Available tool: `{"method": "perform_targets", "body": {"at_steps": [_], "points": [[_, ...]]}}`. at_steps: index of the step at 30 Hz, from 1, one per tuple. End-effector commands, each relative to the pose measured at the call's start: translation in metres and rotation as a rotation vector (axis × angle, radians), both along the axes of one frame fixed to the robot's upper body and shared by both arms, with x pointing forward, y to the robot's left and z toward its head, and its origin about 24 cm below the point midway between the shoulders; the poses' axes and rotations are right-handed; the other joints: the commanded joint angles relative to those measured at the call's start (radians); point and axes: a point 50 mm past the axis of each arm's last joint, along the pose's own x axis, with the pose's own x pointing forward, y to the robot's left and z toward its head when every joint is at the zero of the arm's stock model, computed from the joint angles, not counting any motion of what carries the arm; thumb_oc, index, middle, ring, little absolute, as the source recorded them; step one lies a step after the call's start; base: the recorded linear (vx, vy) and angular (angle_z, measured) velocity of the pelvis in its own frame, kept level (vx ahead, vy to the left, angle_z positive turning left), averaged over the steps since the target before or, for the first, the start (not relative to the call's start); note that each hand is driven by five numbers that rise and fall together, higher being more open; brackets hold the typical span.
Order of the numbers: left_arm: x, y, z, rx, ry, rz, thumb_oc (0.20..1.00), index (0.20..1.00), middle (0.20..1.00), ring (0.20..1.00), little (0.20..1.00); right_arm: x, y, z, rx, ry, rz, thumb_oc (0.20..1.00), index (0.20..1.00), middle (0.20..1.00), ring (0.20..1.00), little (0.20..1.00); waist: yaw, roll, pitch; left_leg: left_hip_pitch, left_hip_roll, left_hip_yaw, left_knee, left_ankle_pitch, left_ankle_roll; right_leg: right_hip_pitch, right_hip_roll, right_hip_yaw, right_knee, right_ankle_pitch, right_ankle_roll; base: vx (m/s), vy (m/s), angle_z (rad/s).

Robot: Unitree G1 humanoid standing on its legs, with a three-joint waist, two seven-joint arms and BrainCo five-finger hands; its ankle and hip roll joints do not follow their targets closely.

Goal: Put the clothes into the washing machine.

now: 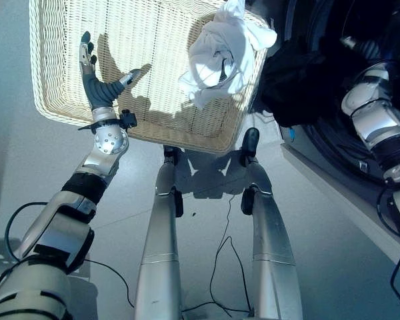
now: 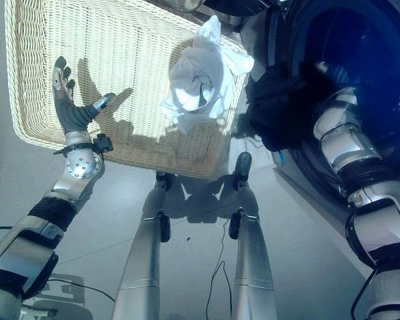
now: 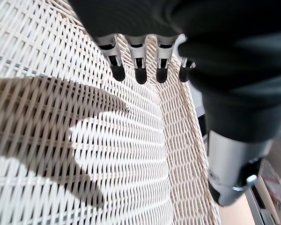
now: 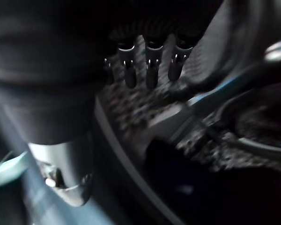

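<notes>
A crumpled white garment (image 1: 223, 57) lies on the right rim of the cream wicker basket (image 1: 60, 110). A black garment (image 2: 277, 110) hangs over the lip of the washing machine's round opening (image 2: 380, 73), to the right of the basket. My left hand (image 1: 97, 83) hovers open over the basket's bare weave, its fingers (image 3: 140, 70) straight and holding nothing. My right arm reaches past the black garment into the dark drum. In the right wrist view the right hand (image 4: 150, 70) has its fingers straight above dark cloth and the drum's grey rim.
The basket stands on the pale floor directly ahead, and the washing machine's front (image 1: 333, 180) runs down the right side. The basket's left and middle floor (image 2: 120, 60) is bare weave.
</notes>
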Motion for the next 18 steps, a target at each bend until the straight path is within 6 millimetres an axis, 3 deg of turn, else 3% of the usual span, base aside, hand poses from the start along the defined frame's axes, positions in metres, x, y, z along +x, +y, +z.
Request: {"method": "perform_targets", "body": {"at_steps": [1, 9, 14, 18], "points": [[-0.006, -0.003, 0.012, -0.051, -0.11, 0.014, 1.0, 1.0, 1.0, 1.0, 1.0, -0.005, 0.011, 0.001, -0.23, 0.019, 0.037, 1.0, 1.0, 1.0, 1.0, 1.0, -0.02, 0.039, -0.024, 0.005, -0.025, -0.009, 0.065, -0.093, 0.033, 0.026, 0.053, -0.07, 0.046, -0.04, 0.038, 0.0, 0.0, 0.0], [-0.007, -0.005, 0.013, -0.055, -0.125, 0.016, 1.0, 1.0, 1.0, 1.0, 1.0, 0.002, 0.038, -0.042, -0.466, 0.211, 0.165, 1.0, 1.0, 1.0, 1.0, 1.0, -0.029, 0.035, -0.024, -0.002, -0.021, -0.002, 0.061, -0.083, 0.024, 0.016, 0.057, -0.064, 0.049, -0.042, 0.04, 0.0, 0.0, 0.0], [-0.007, -0.007, 0.01, -0.056, -0.124, 0.017, 1.0, 1.0, 1.0, 1.0, 1.0, 0.003, 0.039, -0.055, -0.492, 0.251, 0.184, 1.0, 1.0, 1.0, 1.0, 1.0, -0.03, 0.035, -0.024, -0.004, -0.021, -0.001, 0.06, -0.079, 0.022, 0.012, 0.058, -0.062, 0.053, -0.041, 0.04, 0.0, 0.0, 0.0], [-0.006, -0.008, 0.015, -0.057, -0.129, 0.014, 1.0, 1.0, 1.0, 1.0, 1.0, 0.009, 0.045, -0.071, -0.645, 0.35, 0.186, 1.0, 1.0, 1.0, 1.0, 1.0, -0.026, 0.035, -0.024, -0.012, -0.023, -0.004, 0.057, -0.071, 0.017, 0.006, 0.057, -0.064, 0.05, -0.037, 0.042, 0.0, 0.0, 0.0]]}}
